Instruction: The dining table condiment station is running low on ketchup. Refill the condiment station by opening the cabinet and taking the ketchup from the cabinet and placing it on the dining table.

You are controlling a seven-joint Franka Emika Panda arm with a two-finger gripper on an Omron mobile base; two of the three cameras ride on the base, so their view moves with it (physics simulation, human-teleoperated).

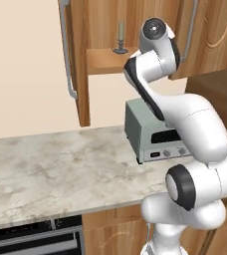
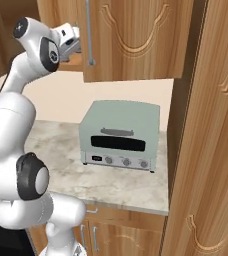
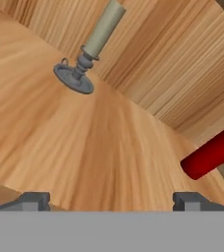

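A: Ketchup (image 3: 212, 155) is seen at the right edge of the hand view, on the wooden shelf (image 3: 84, 142) inside the cabinet (image 1: 80, 60), well apart from the grey candlestick (image 3: 87, 54)

B: How is it expected to handle?

A: It is judged light, smooth plastic, probably a little squeezable and slippery. The cylindrical body is the place to be taken, across its width, not the tapered nozzle

B: Which way is it pointed?

A: Its long axis is shown slanting up and to the right in the rolled hand view; since the candlestick is tilted much the same way, the bottle is presumably upright. The nozzle end is cut off by the frame

B: And the gripper (image 3: 111, 199)?

A: Its jaws are spread wide, nothing is held, and the bottle is off to one side of them
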